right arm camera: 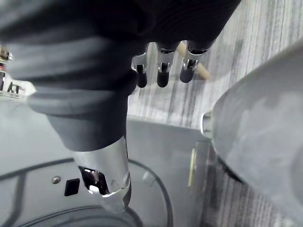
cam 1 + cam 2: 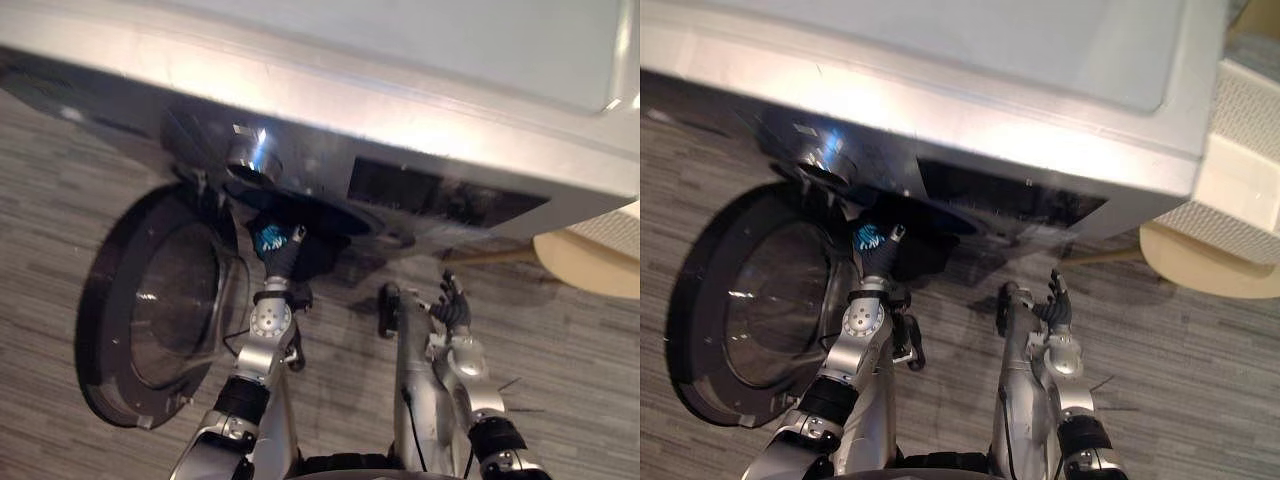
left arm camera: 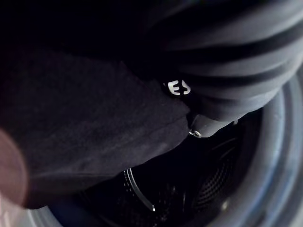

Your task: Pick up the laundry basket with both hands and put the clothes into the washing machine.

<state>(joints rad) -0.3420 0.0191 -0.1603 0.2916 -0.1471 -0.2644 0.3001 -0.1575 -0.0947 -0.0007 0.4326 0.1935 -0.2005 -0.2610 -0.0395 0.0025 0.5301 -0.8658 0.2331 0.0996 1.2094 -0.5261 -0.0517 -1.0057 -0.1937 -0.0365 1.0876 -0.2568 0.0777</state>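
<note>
A silver-grey front-loading washing machine [image 2: 400, 60] spans the head views from 10 to 2 o'clock, above a grey wood-plank floor [image 2: 580, 360]. Its round dark-glass door [image 2: 160, 300] hangs swung open at 8 o'clock. At 3 o'clock, well apart from both hands, what looks like the white perforated laundry basket [image 2: 1240, 140] sits on a pale round stool [image 2: 1200, 260]. The machine's front carries a dark rectangular control panel [image 2: 440, 195] at 1 o'clock. A dark, soft piece of clothing [image 3: 85, 123] lies at the mouth of the dark perforated drum [image 3: 213, 179], just above centre in the head views. The left hand [image 3: 236, 71] reaches into that opening against the cloth; its fingers are hidden by the fabric, so I cannot tell whether they grip it. The right hand [image 2: 452, 308] hovers at 5 o'clock before the machine, fingers [image 1: 162, 71] loosely bent and holding nothing. A silver round knob [image 2: 252, 155] sits at 11 o'clock.
</note>
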